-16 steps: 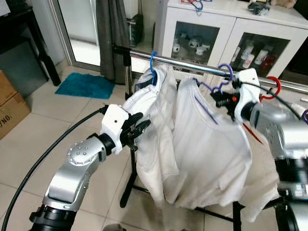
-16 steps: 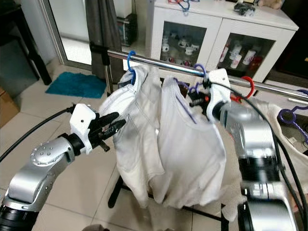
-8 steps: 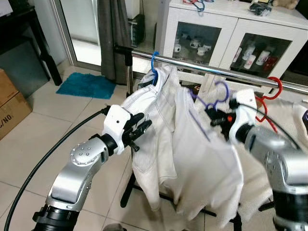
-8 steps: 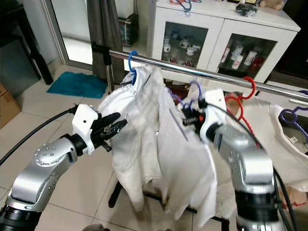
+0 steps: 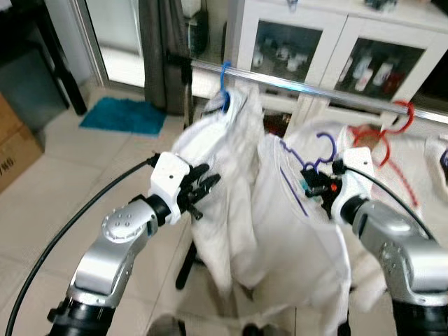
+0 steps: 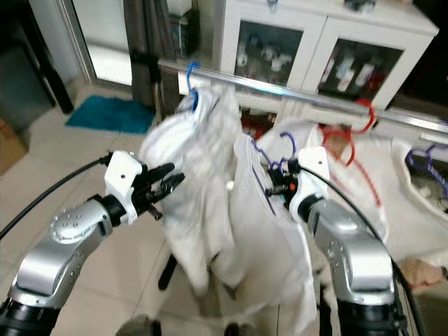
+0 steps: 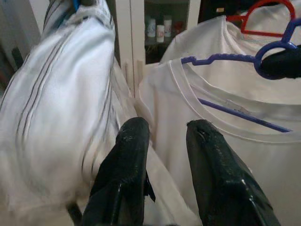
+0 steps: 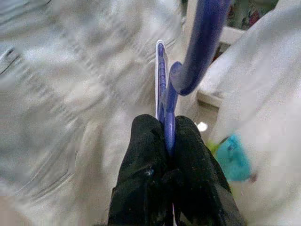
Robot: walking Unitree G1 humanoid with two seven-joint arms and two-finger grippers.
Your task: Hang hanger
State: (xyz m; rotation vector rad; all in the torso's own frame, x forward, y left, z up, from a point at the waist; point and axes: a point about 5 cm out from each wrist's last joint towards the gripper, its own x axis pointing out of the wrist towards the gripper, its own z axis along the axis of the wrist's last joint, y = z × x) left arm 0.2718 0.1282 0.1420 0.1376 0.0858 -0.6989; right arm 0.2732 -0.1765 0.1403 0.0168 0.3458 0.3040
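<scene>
A purple hanger (image 5: 316, 150) carrying a white T-shirt (image 5: 297, 238) hangs below the metal rail (image 5: 301, 85), its hook clear of the bar. My right gripper (image 5: 313, 186) is shut on the hanger's neck; in the right wrist view the black fingers (image 8: 148, 150) pinch the purple hanger (image 8: 168, 89). A white striped shirt (image 5: 224, 161) hangs on a blue hanger (image 5: 224, 84) hooked over the rail at the left. My left gripper (image 5: 204, 186) is open beside that shirt, holding nothing; its fingers (image 7: 129, 160) stand apart before the T-shirt's collar (image 7: 225, 122).
A red hanger (image 5: 392, 122) with a white garment sits on the rail to the right. Behind stands a white glass-door cabinet (image 5: 315, 42). A grey curtain (image 5: 164, 49), a teal mat (image 5: 122, 115) and a cardboard box (image 5: 10, 150) lie to the left on the tiled floor.
My right gripper has carried the purple hanger and T-shirt down and away from the rail, toward me. The head view has tilted and blurred. The left arm has hardly moved.
</scene>
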